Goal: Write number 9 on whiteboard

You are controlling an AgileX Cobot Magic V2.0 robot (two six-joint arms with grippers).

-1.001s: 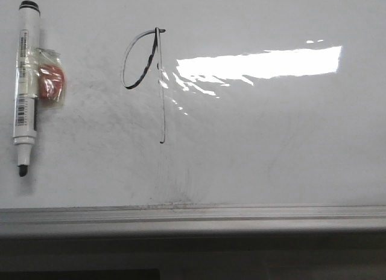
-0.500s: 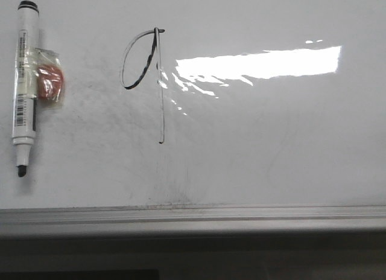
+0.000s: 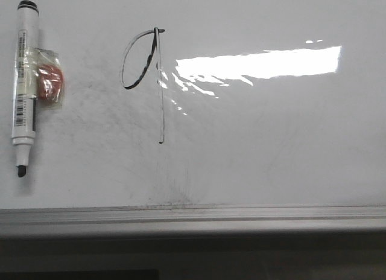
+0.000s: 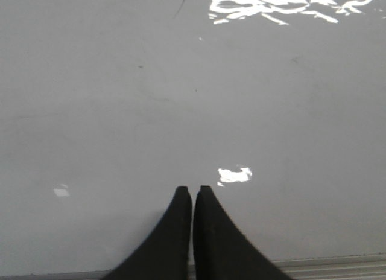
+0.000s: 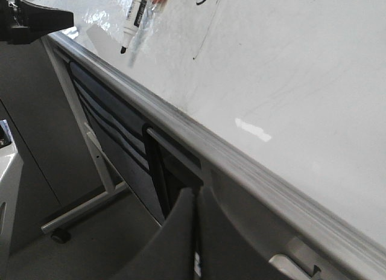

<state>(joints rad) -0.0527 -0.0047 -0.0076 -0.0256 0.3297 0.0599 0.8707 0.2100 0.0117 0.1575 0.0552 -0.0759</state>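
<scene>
The 9 (image 3: pixel 148 81) is on the board (image 3: pixel 271 147), upper left of centre: a narrow loop joined to a long straight stem w/ a tiny hook at its foot. Line looks thin but closed and readable, so I judge the writing itself done; nothing left but parking the arms.

Marker (image 3: pixel 25 87) lies flat on the board, well left of the 9, tip down toward the frame (image 3: pixel 193 215), cap off. A clear wrap w/ something orange-red (image 3: pixel 49 82) is stuck to its side, prob. a grip aid so the claw can hold it; can't tell for sure. Lying uncapped, its tip is exposed; doubt that matters for the task.

Left gripper (image 4: pixel 193 192) hovers over a bare patch of board near the frame, fingers pressed together, nothing between them. Right gripper (image 5: pixel 194 198) sits off the board, below the frame edge, pointing at the stand underneath; fingers also closed, empty. Both arms are out of the front view, which keeps the digit unobstructed.

Faint grey smudges sit below the stem and around the loop, and a bright glare strip (image 3: pixel 265 63) touches the stem's right side. Neither hides the 9.
</scene>
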